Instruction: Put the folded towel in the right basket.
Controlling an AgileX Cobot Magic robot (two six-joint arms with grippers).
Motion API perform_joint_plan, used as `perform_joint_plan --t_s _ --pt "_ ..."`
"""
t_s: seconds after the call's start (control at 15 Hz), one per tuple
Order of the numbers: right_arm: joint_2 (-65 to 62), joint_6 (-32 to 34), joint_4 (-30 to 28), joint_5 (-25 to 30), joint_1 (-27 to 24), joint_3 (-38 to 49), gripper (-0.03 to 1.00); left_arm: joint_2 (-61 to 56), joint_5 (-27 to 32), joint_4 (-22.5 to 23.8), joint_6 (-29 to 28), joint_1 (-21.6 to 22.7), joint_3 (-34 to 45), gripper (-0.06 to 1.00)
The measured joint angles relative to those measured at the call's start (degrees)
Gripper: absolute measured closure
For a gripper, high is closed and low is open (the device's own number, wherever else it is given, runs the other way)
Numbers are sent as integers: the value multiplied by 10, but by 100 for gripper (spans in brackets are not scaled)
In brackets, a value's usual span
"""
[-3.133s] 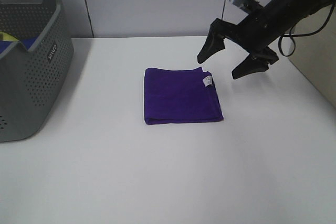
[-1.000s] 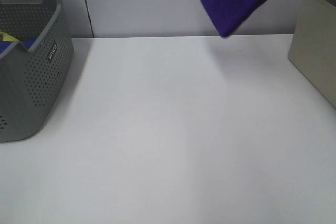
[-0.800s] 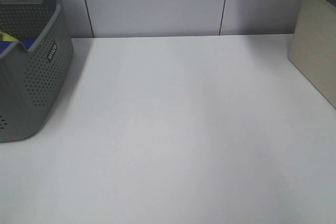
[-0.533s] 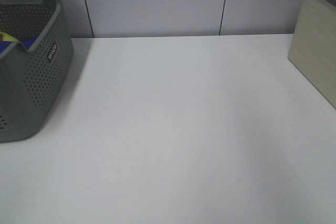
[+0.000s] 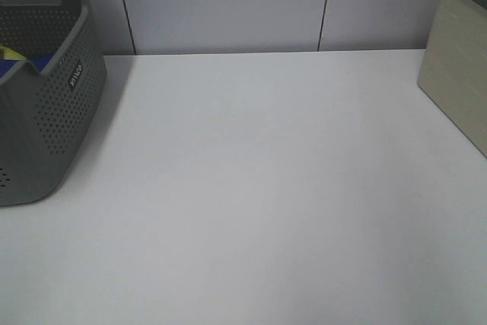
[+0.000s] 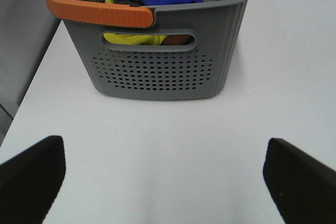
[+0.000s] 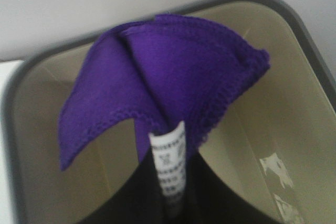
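Note:
The folded purple towel [image 7: 168,82] with a white label hangs from my right gripper [image 7: 168,203], which is shut on it, above the open mouth of the beige right basket [image 7: 294,129]. In the exterior high view the towel and both grippers are out of view; only the beige basket's side [image 5: 456,74] shows at the right edge. My left gripper [image 6: 163,182] is open, its dark fingertips [image 6: 31,177] apart over bare table, facing the grey basket.
A grey perforated basket with an orange handle [image 6: 157,61] holds blue and yellow cloths; it also stands at the left edge of the exterior high view [image 5: 42,89]. The white table [image 5: 259,188] lies between the two baskets. A panelled wall runs behind.
My right gripper took the towel off the table, lifted it up and to the right, and left the exterior high view. The table's middle is now bare.

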Motion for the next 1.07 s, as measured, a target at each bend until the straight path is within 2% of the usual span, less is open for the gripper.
perform_joint_plan --t_s 0.13,0.2,0.27,0.4,0.47,0.53,0.67,0.93,1.07 --pt "17 3 -45 1 0 15 91 0 0 0 0 0 0 -5" --pt "18 11 -61 1 0 26 87 0 0 0 0 0 0 -5" --pt "18 18 -68 1 0 37 76 0 0 0 0 0 0 -5" --pt "18 46 -73 -1 0 55 29 0 0 0 0 0 0 -5" --pt "18 51 -75 -1 0 61 11 0 0 0 0 0 0 -5" --pt "18 54 -74 -1 0 61 4 0 0 0 0 0 0 -5" --pt "18 55 -49 -1 0 61 -1 0 0 0 0 0 0 -5" --pt "-28 40 -19 -1 23 67 -1 0 0 0 0 0 0 -5" --pt "-109 40 -8 -6 53 123 -1 0 0 0 0 0 0 -5"
